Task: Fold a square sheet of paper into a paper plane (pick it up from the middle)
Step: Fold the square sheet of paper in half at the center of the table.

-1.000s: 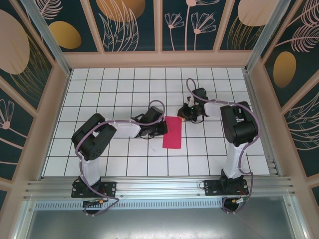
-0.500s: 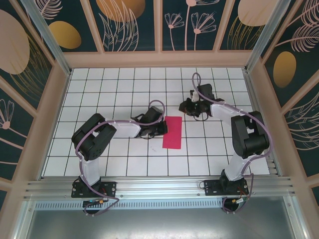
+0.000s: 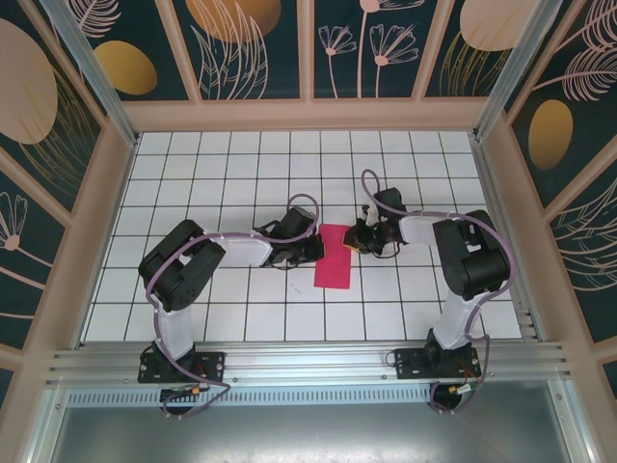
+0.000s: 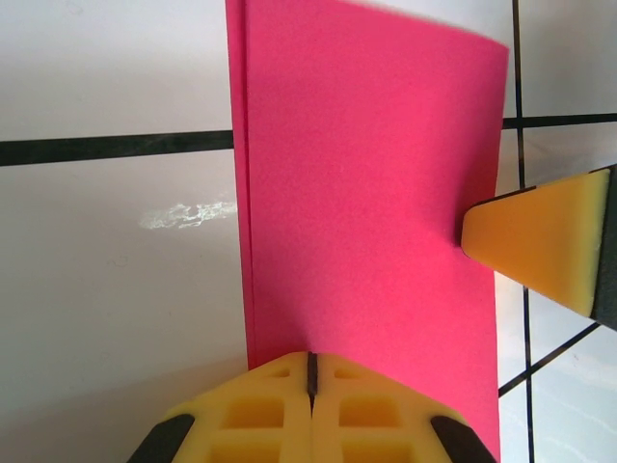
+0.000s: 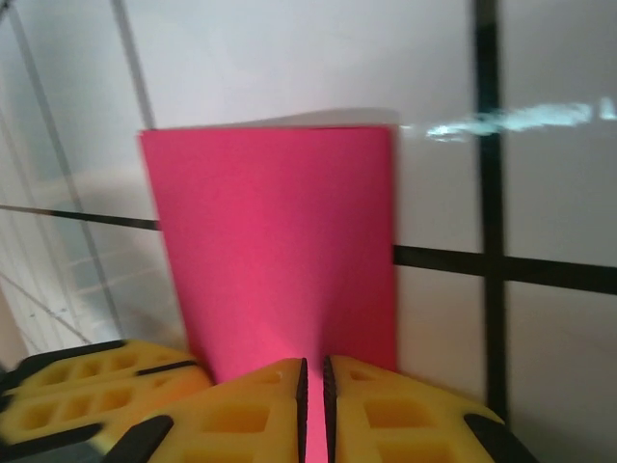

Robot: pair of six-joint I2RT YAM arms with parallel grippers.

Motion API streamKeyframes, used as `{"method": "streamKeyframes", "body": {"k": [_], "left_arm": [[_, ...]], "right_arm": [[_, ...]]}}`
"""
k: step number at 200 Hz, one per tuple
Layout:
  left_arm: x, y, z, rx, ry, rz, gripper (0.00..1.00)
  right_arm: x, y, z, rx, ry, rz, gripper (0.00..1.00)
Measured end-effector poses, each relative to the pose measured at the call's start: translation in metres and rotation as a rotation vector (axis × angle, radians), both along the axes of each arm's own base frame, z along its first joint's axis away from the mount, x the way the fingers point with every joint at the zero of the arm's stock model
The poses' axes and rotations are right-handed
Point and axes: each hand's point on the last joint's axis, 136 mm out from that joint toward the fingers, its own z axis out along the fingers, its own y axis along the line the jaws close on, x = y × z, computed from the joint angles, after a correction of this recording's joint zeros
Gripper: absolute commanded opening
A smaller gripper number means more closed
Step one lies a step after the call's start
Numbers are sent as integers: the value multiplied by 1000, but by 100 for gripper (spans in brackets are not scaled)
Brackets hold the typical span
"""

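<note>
Two pressed-together tools on the square sheet of paper point(image 4: 366, 193): left tool point(image 4: 310, 359), newly returned right tool point(image 5: 312, 365).

Overhead plus two wrist views
Top camera looks down on the worktop point(image 3: 193, 164) from behind. Wrist cameras, very close, face each other across the square sheet of paper point(image 4: 366, 193).

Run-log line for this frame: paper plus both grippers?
sheet: folded rectangle, flat on table | left gripper: shut, tips on sheet's edge | right gripper: nearly shut at another edge, hold unclear
</note>
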Motion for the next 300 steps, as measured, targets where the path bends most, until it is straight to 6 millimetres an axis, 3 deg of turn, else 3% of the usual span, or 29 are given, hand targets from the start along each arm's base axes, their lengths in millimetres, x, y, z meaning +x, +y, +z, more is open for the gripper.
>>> {"method": "streamKeyframes", "body": {"k": [40, 86, 139, 172, 216, 256, 300], "left_arm": [[0, 1, 0, -3, -6, 2, 0], [0, 1, 0, -7, -11, 2, 0], [-1, 2, 0, -7, -11, 3, 0], [-1, 2, 0, -9, -13, 2, 0], [-1, 2, 0, -9, -13, 2, 0], [-1, 2, 0, -9, -12, 2, 0], [-1, 2, 1, -9, -13, 2, 0]], "right_arm": [[-4, 0, 5, 3, -12, 4, 17], [-22, 9, 34, 39, -72, 42, 17], [-62, 5, -1, 11, 34, 54, 17], [-62, 5, 3, 14, 21, 53, 18], [-72, 12, 25, 44, -35, 81, 18], [-107, 11, -1, 23, 56, 105, 18], [-107, 12, 2, 37, 48, 105, 18]]}}
